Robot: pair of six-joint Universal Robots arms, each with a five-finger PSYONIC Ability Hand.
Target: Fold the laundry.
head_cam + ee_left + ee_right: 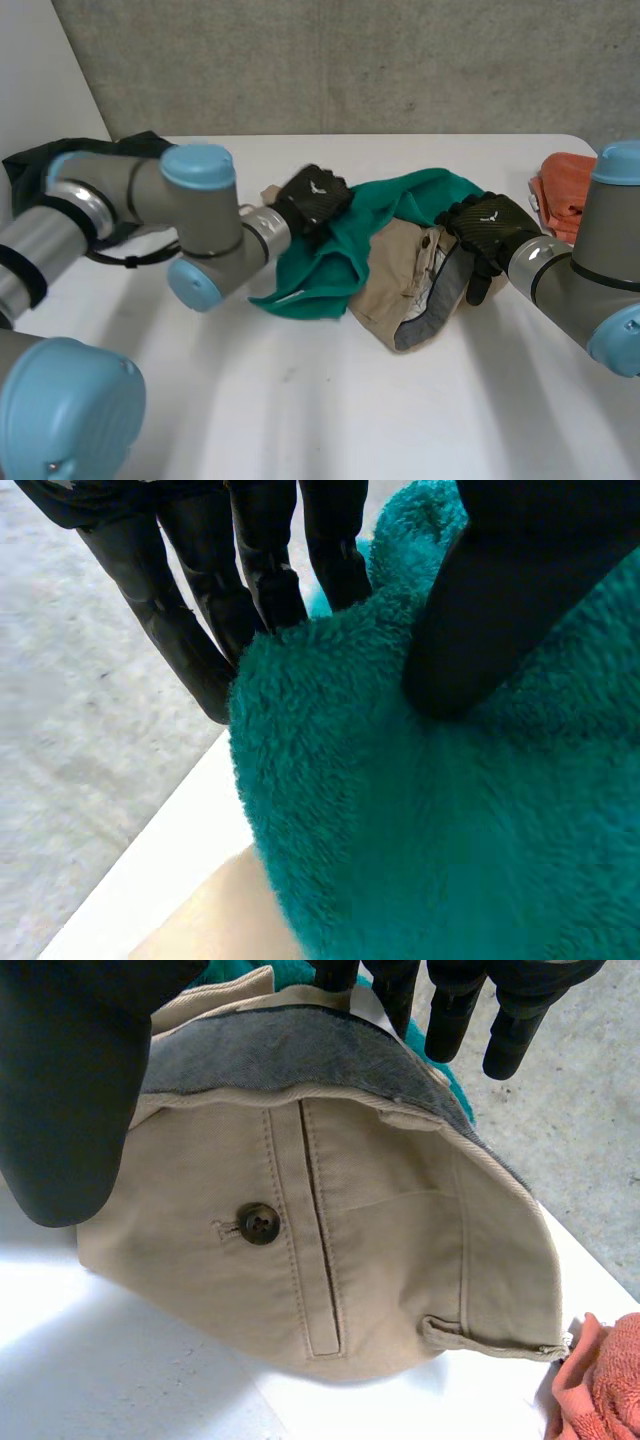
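- Your laundry sits in a heap at the middle of the white table (330, 410). A green fleece cloth (420, 195) is draped over the far side of a khaki garment (390, 290).
- The left hand (312, 200) is at the green cloth's far-left edge, with the left arm reaching in across the table. In its wrist view the fingers (200, 610) run straight down behind the fleece. The thumb presses on the front, so the cloth is pinched between them.
- The right hand (490, 228) comes in from the right and sits over the khaki garment's grey-lined waistband. You cannot tell whether it has hold of the band.
- In the right wrist view you see a buttoned pocket (259, 1223) beneath the hand. The legs are hidden, so you cannot tell trousers from shorts.
- An orange cloth (562, 190) lies by the right arm, partly hidden by it.
- A dark cloth (22, 170) sits behind the left arm, mostly covered.
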